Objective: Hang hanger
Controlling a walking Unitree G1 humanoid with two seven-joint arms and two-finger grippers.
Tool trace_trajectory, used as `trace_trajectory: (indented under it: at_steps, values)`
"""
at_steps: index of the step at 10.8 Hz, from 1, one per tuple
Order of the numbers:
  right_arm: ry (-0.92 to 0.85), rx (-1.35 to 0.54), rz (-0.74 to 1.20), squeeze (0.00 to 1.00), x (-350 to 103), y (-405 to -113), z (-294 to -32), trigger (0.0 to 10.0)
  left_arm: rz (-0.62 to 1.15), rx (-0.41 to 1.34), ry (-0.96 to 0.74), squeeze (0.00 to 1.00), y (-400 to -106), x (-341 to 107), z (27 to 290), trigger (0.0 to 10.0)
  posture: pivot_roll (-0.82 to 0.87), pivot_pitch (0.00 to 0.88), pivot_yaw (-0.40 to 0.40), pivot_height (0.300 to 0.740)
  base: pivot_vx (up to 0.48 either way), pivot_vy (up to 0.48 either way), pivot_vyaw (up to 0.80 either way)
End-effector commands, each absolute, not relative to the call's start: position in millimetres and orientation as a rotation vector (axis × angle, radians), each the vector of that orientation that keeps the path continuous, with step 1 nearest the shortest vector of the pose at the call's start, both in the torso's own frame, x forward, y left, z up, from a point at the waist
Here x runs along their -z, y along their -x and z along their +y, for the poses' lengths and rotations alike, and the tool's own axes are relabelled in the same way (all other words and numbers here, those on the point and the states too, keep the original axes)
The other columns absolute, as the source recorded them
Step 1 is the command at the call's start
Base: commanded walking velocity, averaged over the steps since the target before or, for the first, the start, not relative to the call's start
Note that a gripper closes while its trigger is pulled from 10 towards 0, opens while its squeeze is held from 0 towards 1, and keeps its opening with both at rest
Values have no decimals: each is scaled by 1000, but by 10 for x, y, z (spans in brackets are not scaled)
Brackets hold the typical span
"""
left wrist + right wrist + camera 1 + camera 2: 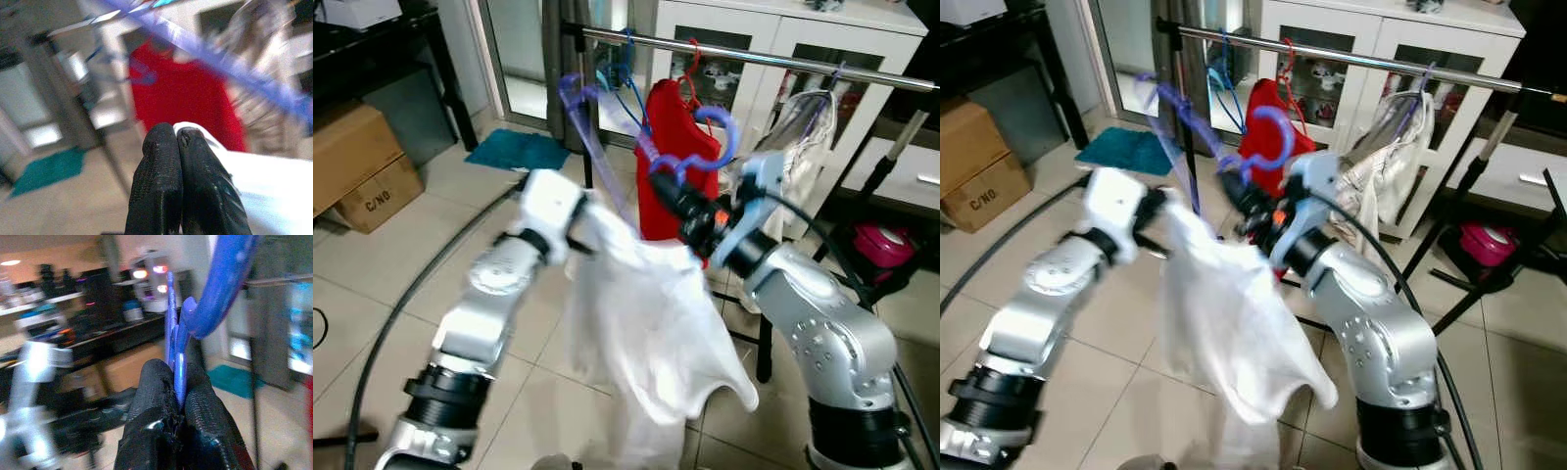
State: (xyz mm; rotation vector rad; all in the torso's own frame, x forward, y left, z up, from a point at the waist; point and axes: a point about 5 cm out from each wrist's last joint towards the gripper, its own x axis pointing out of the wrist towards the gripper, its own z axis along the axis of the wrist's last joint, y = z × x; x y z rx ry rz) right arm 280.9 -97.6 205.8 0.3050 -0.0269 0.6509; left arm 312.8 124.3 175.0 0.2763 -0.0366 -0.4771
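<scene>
A translucent purple hanger (pixel 717 137) carries a white shirt (pixel 651 313) that droops between my arms. My right gripper (pixel 663 178) is shut on the hanger's neck just below its hook; the right wrist view shows the blue stem (pixel 177 363) pinched between the fingers. My left gripper (pixel 579 231) is shut on the shirt's shoulder edge (pixel 195 136), under the hanger's long arm (pixel 579 108). The hook sits below and in front of the metal rail (pixel 754 57). On that rail hang a red garment (pixel 668 137) and a pale patterned garment (pixel 803 127).
Blue empty hangers (pixel 619 78) hang on the rail at the left. A white cabinet (pixel 862 39) stands behind it. Cardboard boxes (pixel 357 162) and a teal mat (pixel 519 150) lie at the left. A black cable (pixel 411 294) crosses the tiles; black rack legs (pixel 862 196) and a pink object (pixel 881 243) stand at the right.
</scene>
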Motion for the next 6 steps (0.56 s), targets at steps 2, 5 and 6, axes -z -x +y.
trace_trajectory:
  at_steps: [2, 5, 6]
  values:
    - [-411, -385, -25, 0, -2013, -3012, -1189, 0, -124, 658, -187, 0, -2896, -1909, 942, 0, -43, 0, 25, 740, 0, 0, 0]
    - [-436, -197, -53, 0, -1993, -3137, -1386, 0, -168, 761, -56, 0, -2672, -2022, 816, 0, -41, 0, 25, 740, 0, 0, 0]
    - [-419, -131, -86, 0, -1992, -3175, -1513, 0, -142, 801, -25, 0, -2556, -1963, 850, 0, -38, 0, 23, 740, 0, 0, 0]
